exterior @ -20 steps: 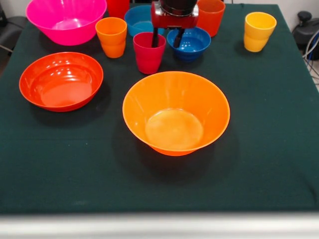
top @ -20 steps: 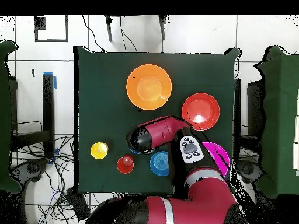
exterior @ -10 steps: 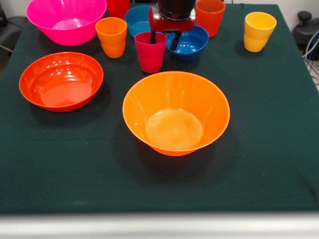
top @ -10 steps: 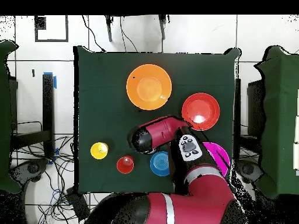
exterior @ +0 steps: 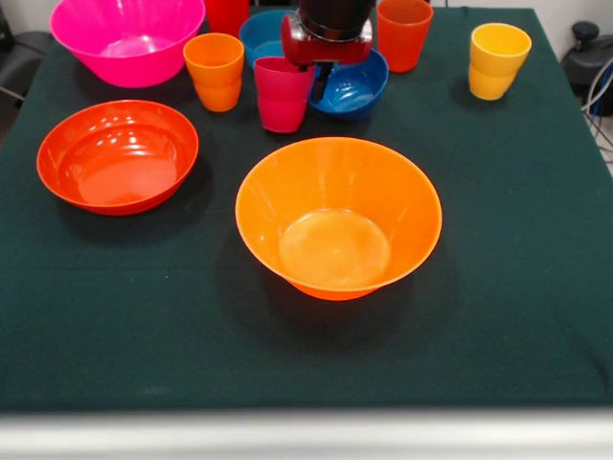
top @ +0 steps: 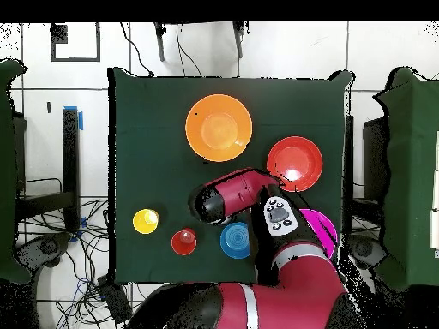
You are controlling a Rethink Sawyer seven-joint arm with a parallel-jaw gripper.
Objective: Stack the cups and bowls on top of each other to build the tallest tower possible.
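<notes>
My gripper (exterior: 311,73) comes down at the back of the table and is shut on the wall of the red-pink cup (exterior: 282,96), which hangs slightly tilted just off the cloth. One finger (exterior: 322,80) shows outside the cup; the other is hidden inside it. The small dark blue bowl (exterior: 352,88) sits tilted right beside the cup, under the gripper. The big yellow-orange bowl (exterior: 287,187) stands empty in the middle, also seen from overhead (top: 219,127). In the overhead view the arm's head (top: 211,203) hides the gripper and the held cup.
At the left stand the orange-red bowl (exterior: 117,153), the pink bowl (exterior: 127,38) and an orange cup (exterior: 215,70). The light blue bowl (exterior: 261,34) and two red-orange cups (exterior: 403,32) (exterior: 227,11) are at the back. A yellow cup (exterior: 496,59) is at the right.
The fingers closed on the red-pink cup's wall. The cup rose a little and shifted left and back, and the dark blue bowl tipped beside it.
</notes>
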